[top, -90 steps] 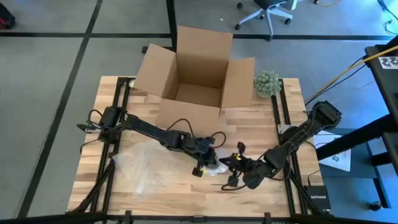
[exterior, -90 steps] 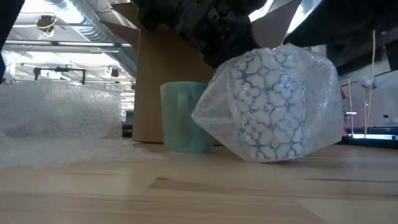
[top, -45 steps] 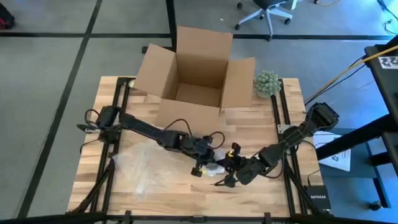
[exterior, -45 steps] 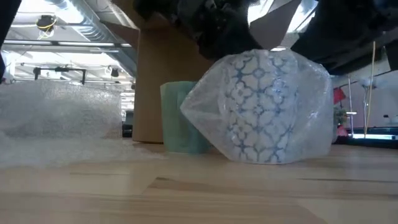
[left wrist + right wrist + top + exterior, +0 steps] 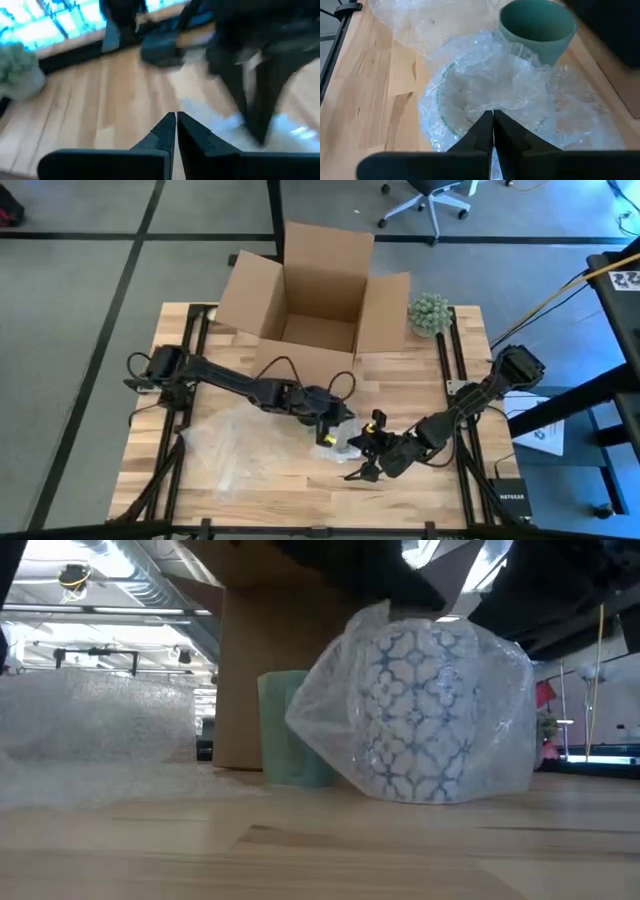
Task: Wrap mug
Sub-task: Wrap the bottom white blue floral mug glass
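**On the front half of the table: one mug mostly bundled, not sealed up yet**

Down near the front edge of the wooden table (image 5: 420, 395), the blue-and-white patterned mug (image 5: 425, 705) is sitting upright with bubble wrap (image 5: 330, 715) pulled around it. From the low view the plastic covers the sides and bunches up over the top, with a loose flap sticking out toward the green mug (image 5: 290, 730) that stands bare just behind it. So I'd say the wrapping itself is largely done, but nothing looks tucked or secured.

The right gripper (image 5: 493, 131) is right above the bundle, fingers pressed together. It looks like they're not pinching the gathered film at the top, though honestly the wrist view isn't clear enough for me to swear there's no plastic between them. The left gripper (image 5: 176, 131) is also shut tight, fingers touching with nothing between them, and in the high view it hovers just beside the bundle on the box side.

What's left, as far as I can judge:
- fold that loose flap in so the wrap doesn't spring open
- close off the mouth of the mug properly

A spare sheet of bubble wrap (image 5: 235, 445) lies spread out on the left side of the table, and the cardboard box (image 5: 315, 300) sits open at the back. The green mug has no wrap on it at all.
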Robot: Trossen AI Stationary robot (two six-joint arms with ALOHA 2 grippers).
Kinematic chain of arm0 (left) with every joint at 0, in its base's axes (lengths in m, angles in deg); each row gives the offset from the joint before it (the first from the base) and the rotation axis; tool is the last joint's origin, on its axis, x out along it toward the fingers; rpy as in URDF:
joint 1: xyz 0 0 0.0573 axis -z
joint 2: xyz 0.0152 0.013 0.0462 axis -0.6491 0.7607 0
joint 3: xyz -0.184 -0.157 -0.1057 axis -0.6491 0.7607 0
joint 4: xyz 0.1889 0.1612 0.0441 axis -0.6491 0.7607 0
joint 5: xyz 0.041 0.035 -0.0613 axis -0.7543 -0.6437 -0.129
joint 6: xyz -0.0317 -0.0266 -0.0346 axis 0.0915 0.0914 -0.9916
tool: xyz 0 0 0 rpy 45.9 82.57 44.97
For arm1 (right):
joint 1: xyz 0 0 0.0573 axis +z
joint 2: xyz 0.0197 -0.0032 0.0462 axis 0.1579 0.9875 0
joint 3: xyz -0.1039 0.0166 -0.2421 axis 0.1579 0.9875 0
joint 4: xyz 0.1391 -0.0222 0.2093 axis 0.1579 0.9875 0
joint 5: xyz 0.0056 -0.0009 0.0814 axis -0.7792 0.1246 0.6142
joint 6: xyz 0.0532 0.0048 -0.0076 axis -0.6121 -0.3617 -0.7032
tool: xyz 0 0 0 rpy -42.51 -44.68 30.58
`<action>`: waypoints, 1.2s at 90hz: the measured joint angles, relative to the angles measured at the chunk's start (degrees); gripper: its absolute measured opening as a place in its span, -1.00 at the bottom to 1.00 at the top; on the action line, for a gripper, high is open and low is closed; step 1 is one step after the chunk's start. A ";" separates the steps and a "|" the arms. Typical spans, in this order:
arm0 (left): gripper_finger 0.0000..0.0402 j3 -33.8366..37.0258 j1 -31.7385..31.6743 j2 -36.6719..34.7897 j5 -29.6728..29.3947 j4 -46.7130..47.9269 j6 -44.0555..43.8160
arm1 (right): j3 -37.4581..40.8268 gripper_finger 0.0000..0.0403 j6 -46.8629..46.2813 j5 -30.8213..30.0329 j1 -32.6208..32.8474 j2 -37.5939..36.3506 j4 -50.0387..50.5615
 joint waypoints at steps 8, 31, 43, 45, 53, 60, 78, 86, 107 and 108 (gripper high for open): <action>-1.00 0.20 -0.09 1.38 6.45 0.76 -1.07 | 0.00 -1.00 0.00 -0.07 0.00 0.02 0.07; -1.00 0.04 3.22 1.66 9.36 3.50 2.01 | 0.00 -1.00 -0.19 -0.16 0.04 0.00 1.00; -1.00 0.04 3.34 3.04 9.55 3.56 1.90 | -0.02 -1.00 -1.36 -0.32 0.04 -0.02 1.40; -1.00 0.04 3.34 3.56 9.65 3.43 1.77 | -0.02 -1.00 -1.59 -0.41 0.03 -0.02 1.30; -1.00 -0.22 3.22 5.28 9.83 2.65 1.44 | -0.18 -1.00 -1.84 -0.28 -0.04 -0.02 1.31; -1.00 -0.31 3.21 6.45 9.97 2.34 0.66 | -1.35 -1.00 -1.79 0.03 -0.04 0.09 2.58; -1.00 -0.21 3.33 6.95 9.18 2.33 -0.33 | -8.61 -1.00 -1.70 1.50 -0.04 0.22 11.50; -1.00 -0.13 3.34 6.93 9.20 1.66 -0.51 | -13.27 -1.00 -2.12 1.81 -0.08 0.22 18.81; -1.00 -0.09 3.32 6.99 9.12 1.18 -0.77 | -21.46 -1.00 -4.69 7.48 -5.07 0.21 33.22; -1.00 -0.09 3.32 7.00 9.12 1.18 -0.76 | -21.46 -1.00 -4.60 8.31 -5.44 0.23 33.31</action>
